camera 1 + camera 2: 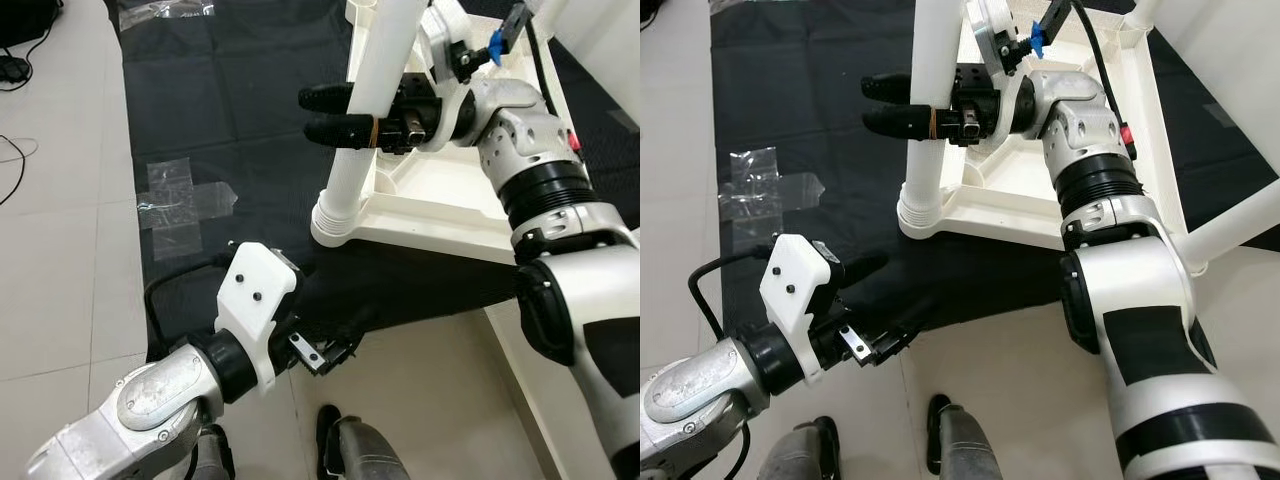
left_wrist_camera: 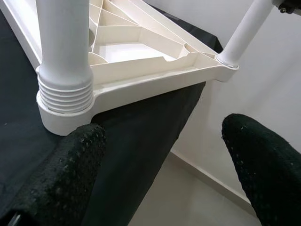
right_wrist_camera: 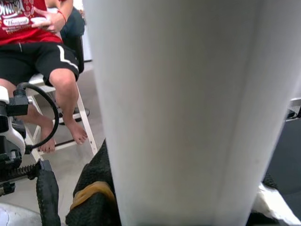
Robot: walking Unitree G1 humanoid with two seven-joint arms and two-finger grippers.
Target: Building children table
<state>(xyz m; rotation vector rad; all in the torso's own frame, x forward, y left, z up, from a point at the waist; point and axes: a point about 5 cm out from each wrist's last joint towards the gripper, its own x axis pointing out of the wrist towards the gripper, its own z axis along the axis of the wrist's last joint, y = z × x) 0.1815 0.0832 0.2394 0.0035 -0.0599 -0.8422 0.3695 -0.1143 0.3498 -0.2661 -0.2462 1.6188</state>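
Black cloth (image 1: 250, 120) covers the raised work table. Right end effector (image 1: 335, 115) grips a white table leg (image 1: 370, 110) screwed upright into the near-left corner of the upturned white children's table (image 1: 440, 200). Left end effector (image 1: 880, 305) hovers open, nearer, just beside that corner.

One upturned white tabletop (image 1: 440, 195), three table legs (image 1: 372, 110) screwed in, one black cloth (image 1: 250, 130).

Head eyes look down; both wrist views closely face table leg (image 1: 372, 110), perhaps.
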